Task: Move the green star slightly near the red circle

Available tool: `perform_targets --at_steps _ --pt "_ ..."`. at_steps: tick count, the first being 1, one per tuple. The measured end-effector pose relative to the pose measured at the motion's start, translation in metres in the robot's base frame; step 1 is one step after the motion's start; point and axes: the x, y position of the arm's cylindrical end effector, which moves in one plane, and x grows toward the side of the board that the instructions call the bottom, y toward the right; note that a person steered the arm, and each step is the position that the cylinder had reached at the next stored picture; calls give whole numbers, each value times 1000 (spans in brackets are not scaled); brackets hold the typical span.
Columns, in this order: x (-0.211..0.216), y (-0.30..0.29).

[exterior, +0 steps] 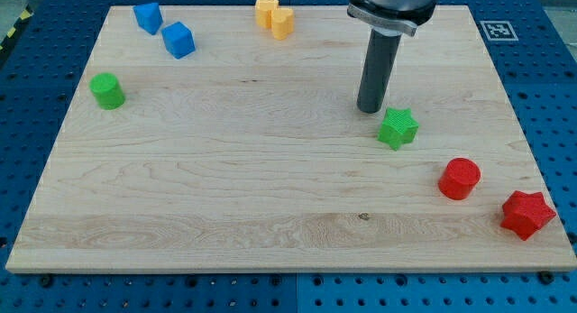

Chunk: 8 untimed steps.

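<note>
Eight small blocks sit on the wooden worktop (pixel 270 187). The green star (pixel 398 128) lies right of centre, and the rod's lower end, my tip (pixel 370 110), stands just beside it at about ten o'clock from the star; whether the two actually touch is hard to judge from this angle. There is no gripper on this arm, only the straight dark rod, so nothing opens, closes or holds.

The red circle (pixel 460 179) rests near the star, at roughly four o'clock from it, with a gap of bare wood between them. A red star (pixel 526 214) sits beyond the circle, again toward four o'clock, close to the worktop's corner.

Well apart, toward the view's left, stands a green cylinder (pixel 107 91). Two blue blocks (pixel 148 17) (pixel 178 40) lie near the upper left, and two yellow blocks (pixel 266 10) (pixel 282 23) touch at the top edge.
</note>
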Motion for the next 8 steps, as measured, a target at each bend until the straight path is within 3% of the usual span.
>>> perform_targets --at_steps 2,6,8 --pt "24 40" --pt "11 9" --pt "41 21"
